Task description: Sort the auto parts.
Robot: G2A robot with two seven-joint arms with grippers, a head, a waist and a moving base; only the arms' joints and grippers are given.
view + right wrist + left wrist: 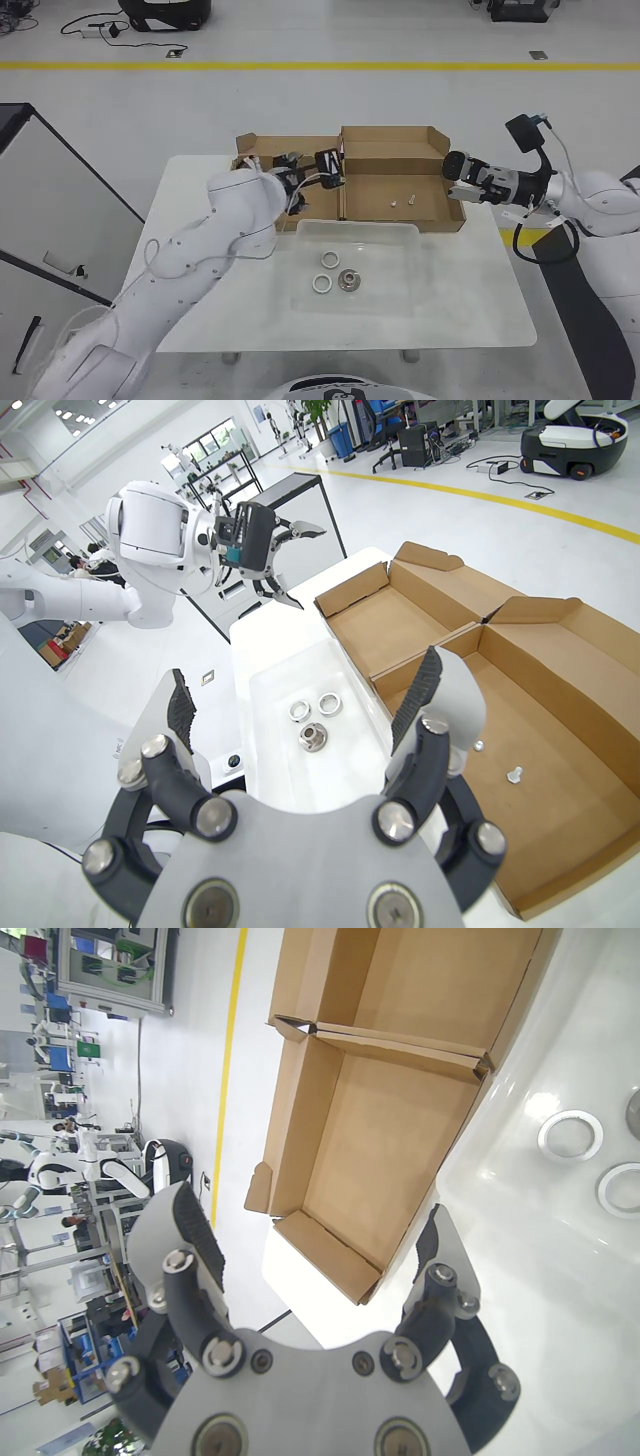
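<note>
**Counter** [450, 300]: white surface. It carries two open cardboard boxes along its far side and a clear tray [355, 228] directly in front of them. The left box [370, 1138] and right box [390, 150] stand side by side with their end walls touching and their flaps folded up.

**Task parts, location**
- Far ring [329, 261] and near ring [322, 284]: metal, lying flat on the tray floor, left of its middle. They sit just beside each other with a small gap between them.
- Hub [348, 279]: flanged, with its bore facing up. It sits on the tray floor just to the right of the near ring, and contact between the two cannot be confirmed.
- Bolts [514, 775]: two pieces on the floor of the right box, near its middle. They lie close together but apart.

**Left gripper** [320, 1243]: raised above the left box and touching nothing. The fingers [200, 1233] are released and spread wide with nothing gripped. In the left wrist view, the box's nearest corner lies between them and the tray wall is just beside one finger.

**Right gripper** [305, 700]: raised at the right end of the right box. In the top view it sits over that box's end wall. The fingers [425, 695] are released and spread wide with nothing gripped.

The two grippers are well apart, with the right box between them. All five parts rest free of any finger
</note>
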